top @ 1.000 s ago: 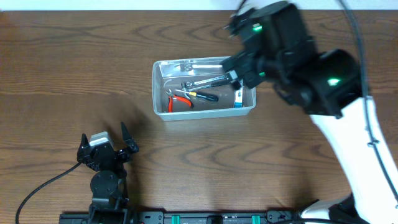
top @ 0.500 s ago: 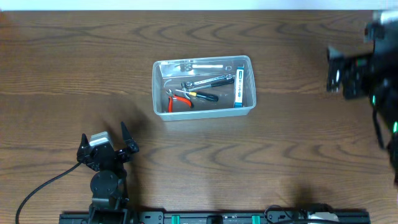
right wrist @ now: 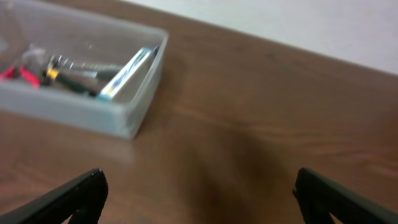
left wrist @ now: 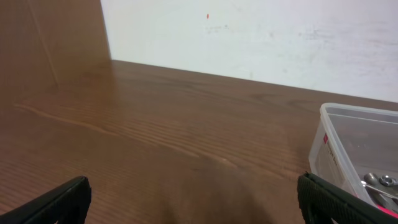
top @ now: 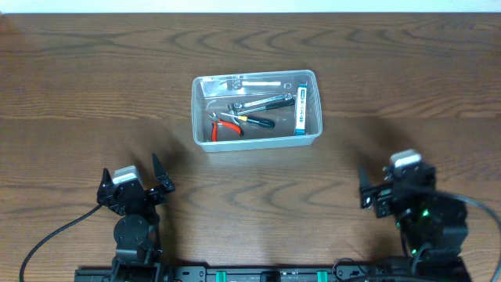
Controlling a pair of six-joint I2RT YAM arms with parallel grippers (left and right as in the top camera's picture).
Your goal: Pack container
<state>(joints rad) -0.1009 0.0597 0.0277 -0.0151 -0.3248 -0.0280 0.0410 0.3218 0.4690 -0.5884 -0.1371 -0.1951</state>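
The clear plastic container (top: pixel 313 135) stands mid-table, a little toward the back. Inside lie red-handled pliers (top: pixel 225 125), a black-and-yellow screwdriver (top: pixel 258 121), a metal wrench (top: pixel 261 102) and a small blue-and-white box (top: pixel 300 110). My left gripper (top: pixel 131 178) is open and empty near the front left. My right gripper (top: pixel 387 190) is open and empty at the front right. The container's corner shows at the right in the left wrist view (left wrist: pixel 348 146). It also shows at upper left in the right wrist view (right wrist: pixel 134 102), with the tools in it.
Brown wooden table (top: pixel 94 86). A white wall (left wrist: pixel 261 37) lies behind the table's far edge. A black rail (top: pixel 258 274) runs along the front edge between the arm bases.
The right arm has pulled away from over the container, swung out to the right, then come down to the front right. The blue-and-white box stays in the container. The left arm has not moved.
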